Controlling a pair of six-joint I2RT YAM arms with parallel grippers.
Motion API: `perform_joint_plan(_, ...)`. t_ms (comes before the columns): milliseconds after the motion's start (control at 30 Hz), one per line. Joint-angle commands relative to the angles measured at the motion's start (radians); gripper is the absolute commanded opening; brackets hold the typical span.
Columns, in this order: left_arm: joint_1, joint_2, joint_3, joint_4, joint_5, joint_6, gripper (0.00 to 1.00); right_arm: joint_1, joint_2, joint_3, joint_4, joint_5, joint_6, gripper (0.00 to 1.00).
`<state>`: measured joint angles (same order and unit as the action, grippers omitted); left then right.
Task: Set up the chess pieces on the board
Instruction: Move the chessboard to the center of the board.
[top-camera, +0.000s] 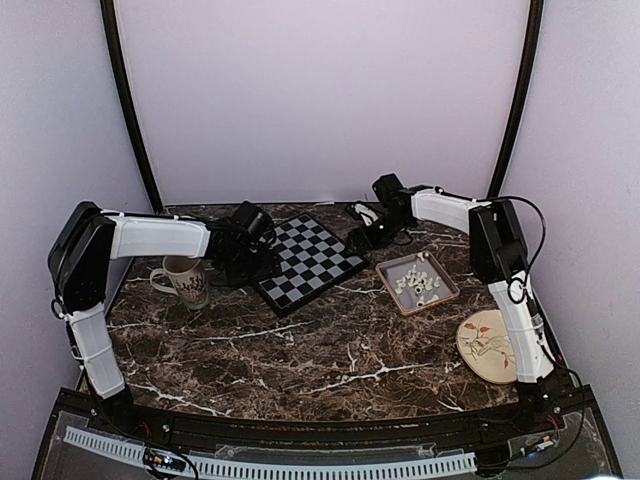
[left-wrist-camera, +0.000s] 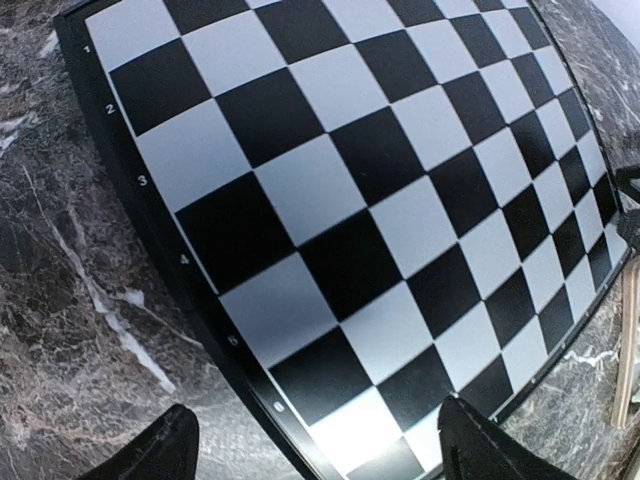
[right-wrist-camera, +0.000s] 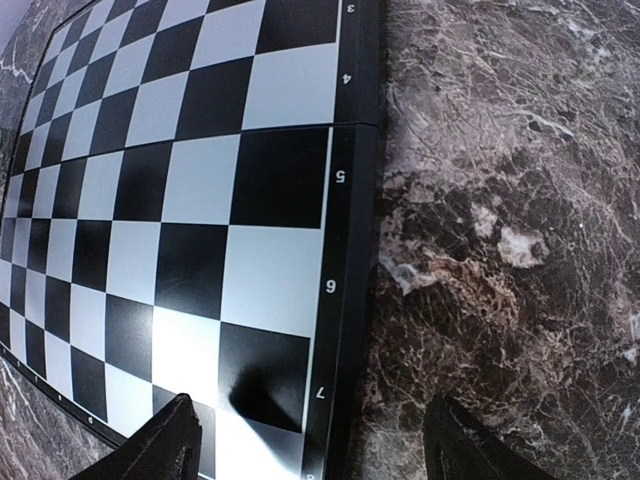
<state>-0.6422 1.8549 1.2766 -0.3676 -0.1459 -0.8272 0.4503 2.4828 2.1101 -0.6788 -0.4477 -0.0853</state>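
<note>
nothing looks placed yet: the left claw (left-wrist-camera: 320, 450) hangs apart and empty over one edge of the board (top-camera: 312, 260), which sits bare on the tabletop (top-camera: 300, 350). the right claw (right-wrist-camera: 315, 440) is spread and empty too at the board's opposite edge. the chess pieces (top-camera: 420, 280) lie in the tray (top-camera: 391, 291) just right of it, so i'd say every piece is left to set.

The worktop (top-camera: 300, 350) is dark brown marble with white veining. Plain pale lilac walls (top-camera: 320, 90) enclose it. Curved black struts (top-camera: 128, 110) rise at 11 and 1 o'clock.
</note>
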Motion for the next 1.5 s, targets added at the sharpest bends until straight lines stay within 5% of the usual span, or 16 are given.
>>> perform_joint_plan(0,0.021,0.019,0.027,-0.027,0.015,-0.046,0.85,0.009,0.021,0.031,-0.032,0.008,0.016,0.76)
perform_joint_plan(267,0.051,0.108,0.065,-0.02,0.054,-0.032,0.83,0.022,0.006,-0.032,-0.033,-0.027,0.002,0.75)
perform_joint_plan(467,0.052,0.135,0.073,-0.005,0.075,0.007,0.76,0.048,-0.056,-0.124,-0.024,-0.039,-0.025,0.64)
perform_joint_plan(700,0.05,0.133,0.061,-0.001,0.126,0.12,0.53,0.099,-0.163,-0.284,-0.001,-0.056,-0.028,0.51)
perform_joint_plan(933,0.033,0.099,0.018,-0.017,0.138,0.166,0.44,0.162,-0.301,-0.488,0.045,-0.079,-0.033,0.45)
perform_joint_plan(1467,-0.183,-0.121,-0.172,-0.072,0.122,0.103,0.28,0.328,-0.434,-0.709,0.021,-0.106,-0.086,0.39)
